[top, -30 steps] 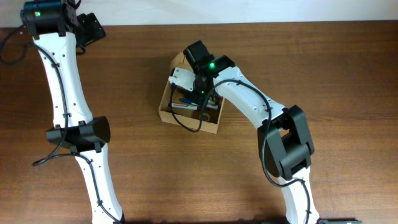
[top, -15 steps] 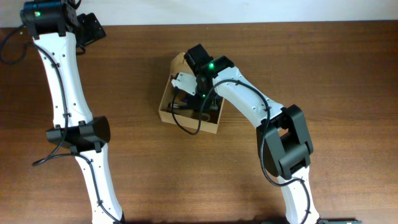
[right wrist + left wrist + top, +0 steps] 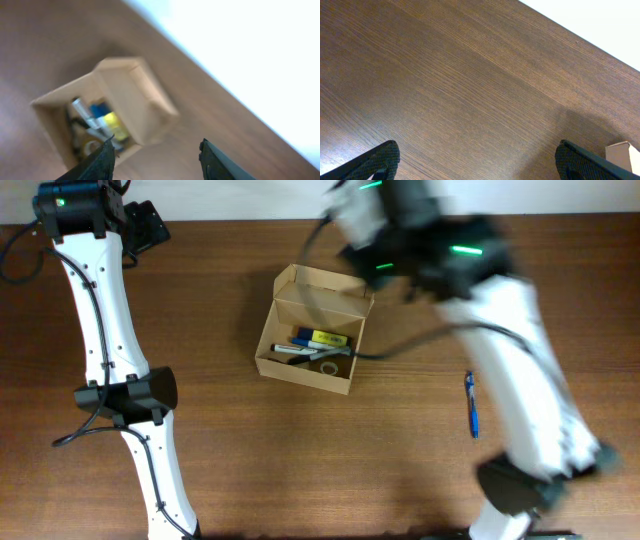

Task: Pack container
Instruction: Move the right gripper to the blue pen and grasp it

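Note:
The container [image 3: 283, 366], a tan cardboard box, stands open at mid-table with its flap lid [image 3: 322, 290] raised at the back. Inside lie a yellow marker [image 3: 327, 338], dark pens [image 3: 297, 350] and a tape roll [image 3: 328, 367]. The right arm [image 3: 430, 240] is a blur high above the container's back right. In the right wrist view my right gripper [image 3: 157, 160] is open and empty, and the blurred container [image 3: 117, 85] lies below and to the left. My left gripper [image 3: 480, 162] is open over bare wood at the far left corner, also seen from overhead [image 3: 150, 225].
A blue pen [image 3: 470, 405] lies on the table to the right of the container. One pale corner of the container [image 3: 622, 152] shows at the right edge of the left wrist view. The wooden table ends at a white strip along the back [image 3: 250, 200].
My right gripper was down inside the container and shut. It has opened and risen quickly up and away, uncovering the items in the box and the blue pen. The left arm has not moved.

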